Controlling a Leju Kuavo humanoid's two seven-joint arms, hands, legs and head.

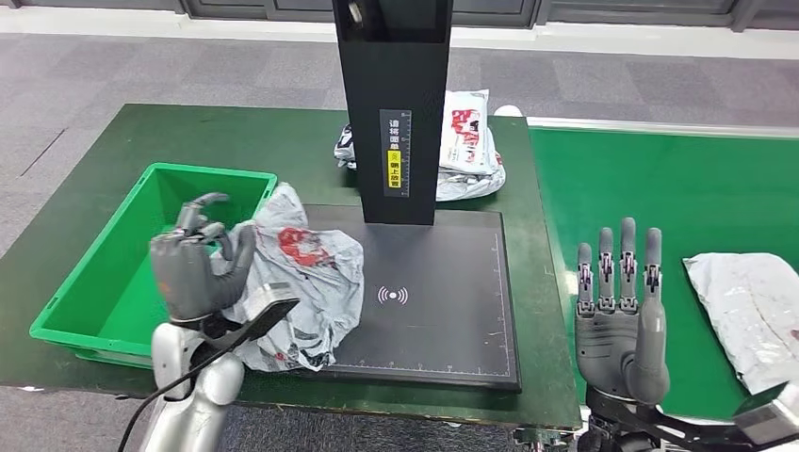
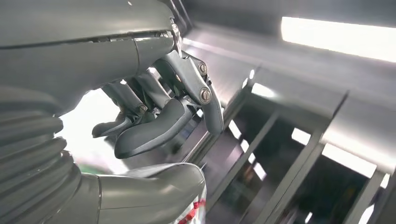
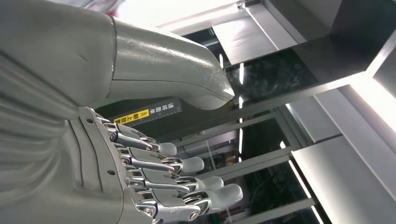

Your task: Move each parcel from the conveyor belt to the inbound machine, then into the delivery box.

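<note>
A crumpled grey parcel [image 1: 306, 282] with red print lies on the left part of the black inbound machine pad [image 1: 443, 292], and its left edge bunches up toward the green delivery box [image 1: 89, 282]. My left hand [image 1: 200, 271] is empty by that left edge, fingers curled. In the left wrist view the curled fingers [image 2: 159, 116] show, with a strip of the parcel [image 2: 192, 213] beside the thumb. My right hand [image 1: 622, 315] stands open with fingers straight up, between the pad and a white parcel [image 1: 754, 315] on the green conveyor belt [image 1: 660, 188].
The machine's black post [image 1: 396, 104] rises at the back of the pad. Behind it lies a pile of parcels [image 1: 468, 146]. The green table [image 1: 236, 141] ends just in front of me; grey carpet lies beyond.
</note>
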